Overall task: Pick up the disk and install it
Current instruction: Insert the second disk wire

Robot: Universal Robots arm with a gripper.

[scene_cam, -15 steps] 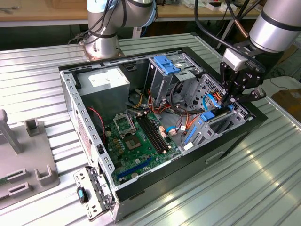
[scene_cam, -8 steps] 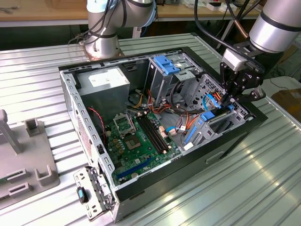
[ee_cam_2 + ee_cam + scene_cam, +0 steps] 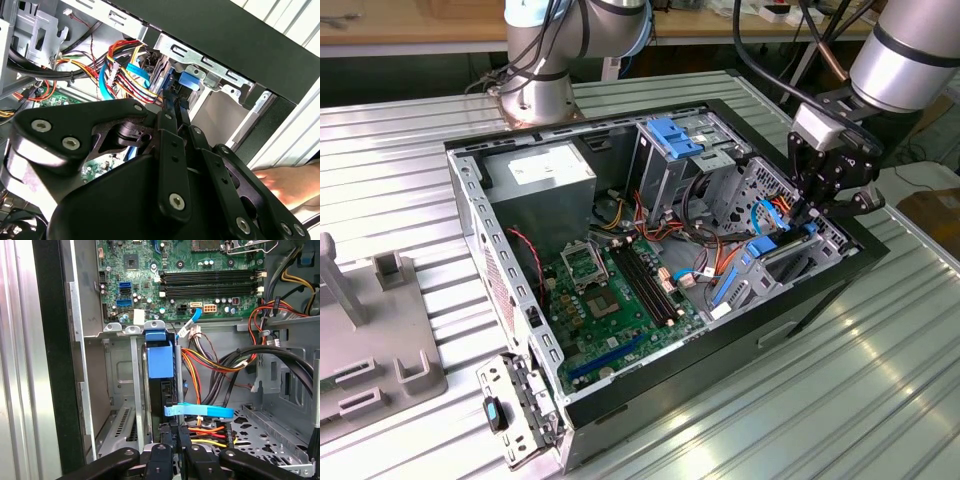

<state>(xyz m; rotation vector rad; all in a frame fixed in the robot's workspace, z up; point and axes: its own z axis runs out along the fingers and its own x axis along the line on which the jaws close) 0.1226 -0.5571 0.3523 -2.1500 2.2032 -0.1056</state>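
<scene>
The disk (image 3: 161,360) stands on edge in a drive bay of the open computer case (image 3: 620,395), directly ahead of the jaws. The gripper (image 3: 179,432) has its jaws drawn close together at the disk's near edge; whether they clamp it cannot be told. Coloured cables (image 3: 210,362) run just beside the jaws. The motherboard (image 3: 200,275) lies beyond the disk.

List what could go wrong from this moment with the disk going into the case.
1. The pincer holds the disk on edge in the bay, close beside loose orange and yellow cables; these could snag or get pinched.
2. The thin blue cable crosses just by the pincer and might be dragged.
3. A hand rests near the case in the second wrist view, close to the arm.
</scene>
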